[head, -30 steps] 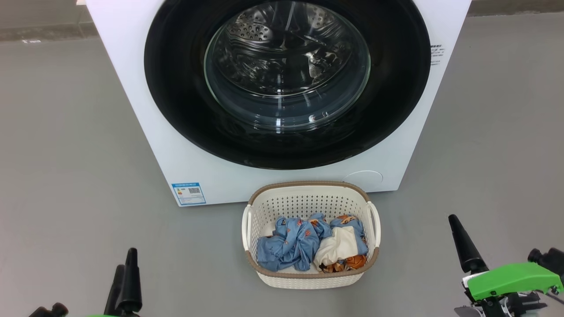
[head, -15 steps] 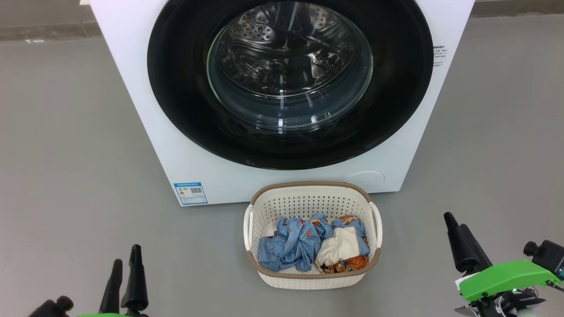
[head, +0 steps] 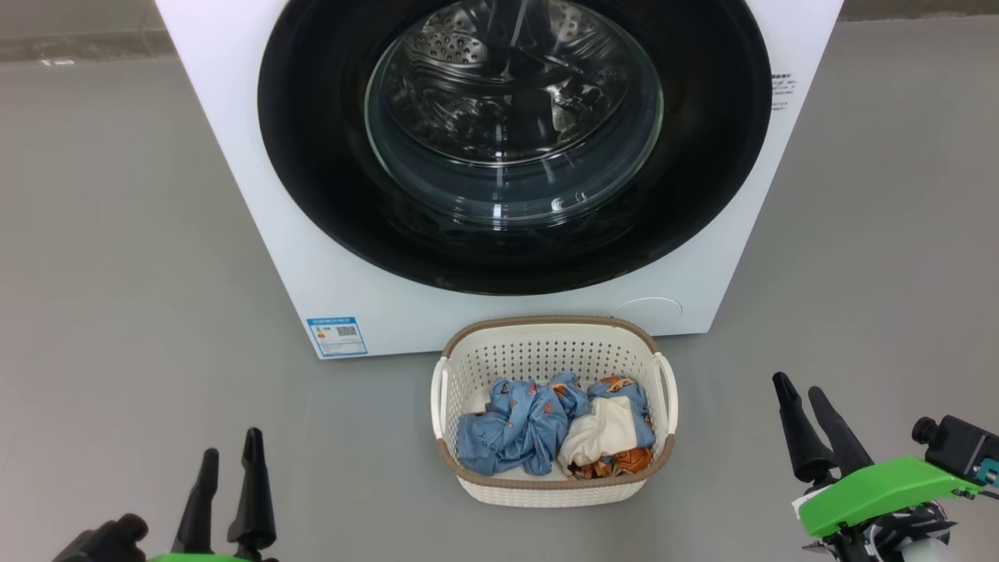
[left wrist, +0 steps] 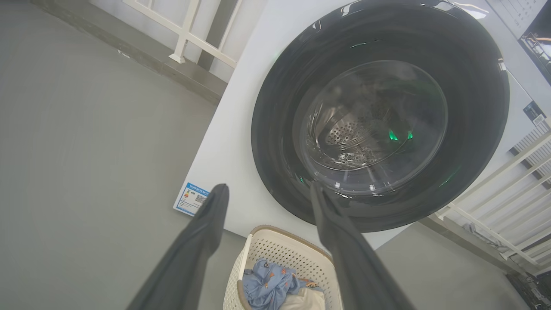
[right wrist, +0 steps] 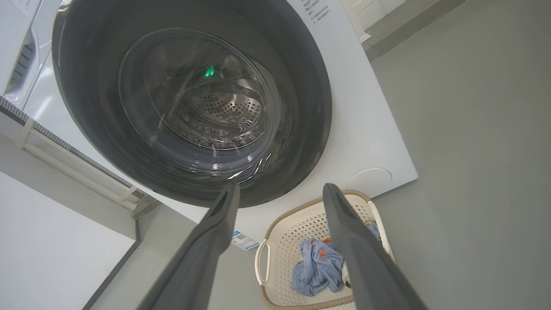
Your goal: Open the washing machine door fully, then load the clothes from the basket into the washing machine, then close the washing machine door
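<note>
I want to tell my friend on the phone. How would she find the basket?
Look for the big white washing machine with its round black door. On the grey floor just in front of it, under the door, sits the basket. It is the small cream-white tub with holes, a brown rim and crumpled blue clothes inside.

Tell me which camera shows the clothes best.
The head view: it looks down into the basket, so all the clothes show. The left wrist view cuts them off at its bottom edge; in the right wrist view, the fingers hide part.
</note>
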### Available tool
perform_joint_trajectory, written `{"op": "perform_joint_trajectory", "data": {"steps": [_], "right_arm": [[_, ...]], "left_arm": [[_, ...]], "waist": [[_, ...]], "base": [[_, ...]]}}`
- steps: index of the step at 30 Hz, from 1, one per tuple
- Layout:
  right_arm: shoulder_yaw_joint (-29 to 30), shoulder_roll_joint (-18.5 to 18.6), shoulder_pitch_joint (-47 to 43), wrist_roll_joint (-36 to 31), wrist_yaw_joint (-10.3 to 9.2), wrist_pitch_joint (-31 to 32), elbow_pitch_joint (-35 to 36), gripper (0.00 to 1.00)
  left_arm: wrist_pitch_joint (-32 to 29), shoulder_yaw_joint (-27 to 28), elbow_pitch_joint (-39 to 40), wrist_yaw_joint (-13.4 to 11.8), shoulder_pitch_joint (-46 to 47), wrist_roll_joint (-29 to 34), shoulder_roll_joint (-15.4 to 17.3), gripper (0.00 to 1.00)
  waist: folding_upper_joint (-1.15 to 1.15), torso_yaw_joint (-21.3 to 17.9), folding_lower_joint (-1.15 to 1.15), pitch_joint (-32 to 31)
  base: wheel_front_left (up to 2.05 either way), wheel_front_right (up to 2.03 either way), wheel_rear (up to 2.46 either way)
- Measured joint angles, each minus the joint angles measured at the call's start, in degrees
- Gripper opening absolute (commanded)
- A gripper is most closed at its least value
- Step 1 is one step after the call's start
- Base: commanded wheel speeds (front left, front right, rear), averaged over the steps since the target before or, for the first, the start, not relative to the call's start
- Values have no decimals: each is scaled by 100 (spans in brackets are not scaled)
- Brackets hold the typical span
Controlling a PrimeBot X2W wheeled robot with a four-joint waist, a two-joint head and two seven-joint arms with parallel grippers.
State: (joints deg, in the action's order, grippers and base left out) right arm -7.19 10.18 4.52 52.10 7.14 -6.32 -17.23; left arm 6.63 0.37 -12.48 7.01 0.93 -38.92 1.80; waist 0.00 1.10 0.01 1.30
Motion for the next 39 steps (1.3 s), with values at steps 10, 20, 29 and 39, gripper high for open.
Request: {"op": "perform_joint_trajectory", "data": {"steps": [10, 20, 29, 39], "right_arm": [[-174, 103, 120, -498, 0, -175, 2, 100], [-313, 211, 123, -1042, 1, -341, 7, 100], [-422, 276, 202, -1451, 1, -491, 24, 100], [-556, 381, 207, -2041, 2, -648, 32, 100]], "left_arm": [[155, -48, 53, 1, 5, 683, 7, 100], [320, -94, 85, 8, 7, 1332, 32, 100], [456, -135, 114, 9, 7, 1907, 48, 100], [654, -166, 130, 20, 29, 2640, 77, 100]], "waist": [[0, 14, 0, 13], [0, 22, 0, -16], [0, 7, -1, -29], [0, -27, -1, -26]], "base": [[0, 0, 0], [0, 0, 0], [0, 0, 0], [0, 0, 0]]}}
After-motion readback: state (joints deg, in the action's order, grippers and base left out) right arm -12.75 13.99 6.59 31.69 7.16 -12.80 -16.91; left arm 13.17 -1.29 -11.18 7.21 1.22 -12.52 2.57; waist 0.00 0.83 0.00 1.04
